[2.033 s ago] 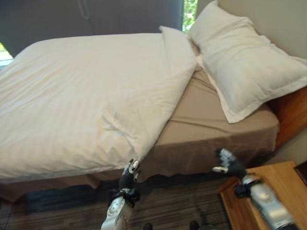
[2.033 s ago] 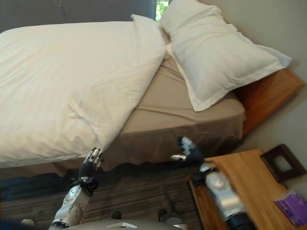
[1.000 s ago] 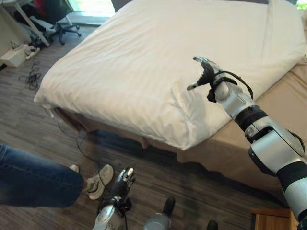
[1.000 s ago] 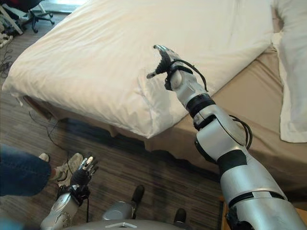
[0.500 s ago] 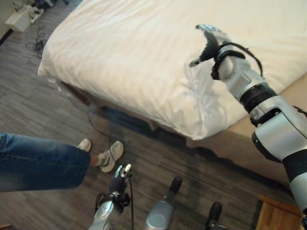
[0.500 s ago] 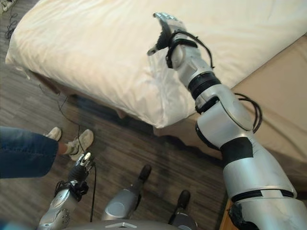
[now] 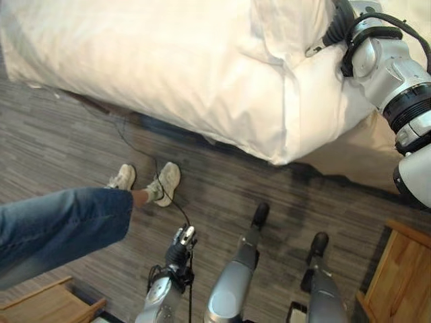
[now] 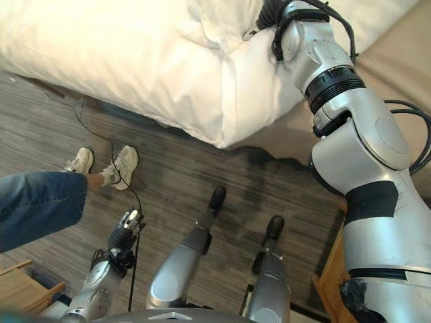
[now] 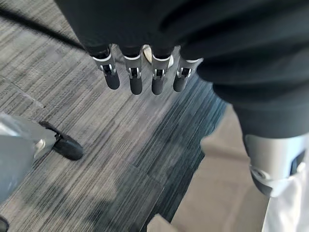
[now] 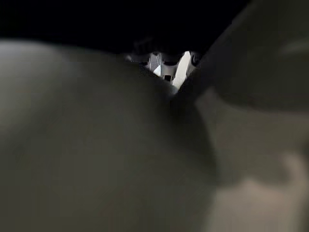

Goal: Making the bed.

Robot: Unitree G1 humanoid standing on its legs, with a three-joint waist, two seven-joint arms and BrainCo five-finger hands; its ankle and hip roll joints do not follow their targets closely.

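While the white duvet (image 7: 202, 74) hangs over the bed's near edge, right hand (image 7: 328, 37) is pressed into its corner fold, fingers buried, can't tell grip. Left hand (image 9: 140, 72) hangs over floor, fingers straight. Duvet's soft, bulky, slumps; take hem at corner.

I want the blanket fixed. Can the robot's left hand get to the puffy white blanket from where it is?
Probably not yet. The left hand hangs low over the grey wood floor, fingers straight, well short of the puffy white blanket. Nothing blocks it; it is just far.
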